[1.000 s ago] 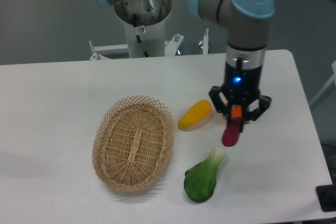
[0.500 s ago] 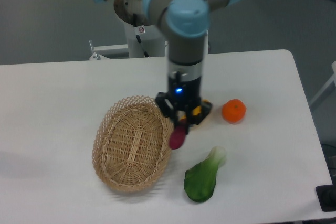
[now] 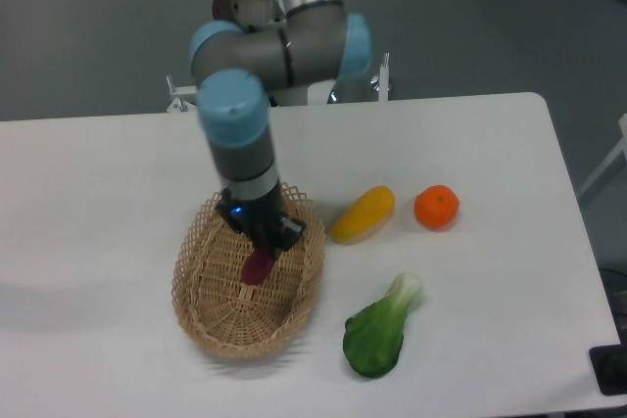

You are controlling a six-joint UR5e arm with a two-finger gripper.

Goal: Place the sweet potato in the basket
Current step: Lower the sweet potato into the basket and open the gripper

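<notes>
One small, smooth, magenta-purple sweet potato (image 3: pixel 258 266) hangs clenched by its upper end in the robot's pincer (image 3: pixel 262 245), over the middle of the oval tan wicker basket (image 3: pixel 201 315) on the white worktop (image 3: pixel 98 193). It looks light, firm, possibly slippery; a mid-body grip seems safest.

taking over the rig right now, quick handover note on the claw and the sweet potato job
Claw: shut on the sweet potato, hanging over the inside of the basket.
Sweet potato: dangles from the claw, lower end seen against the basket floor; whether it touches the weave cannot be told.
Basket: on the table, left of the yellow fruit.
Done: pickup and carry to the basket.
Left: open the claw to drop the sweet potato in, then lift the arm clear.
</notes>
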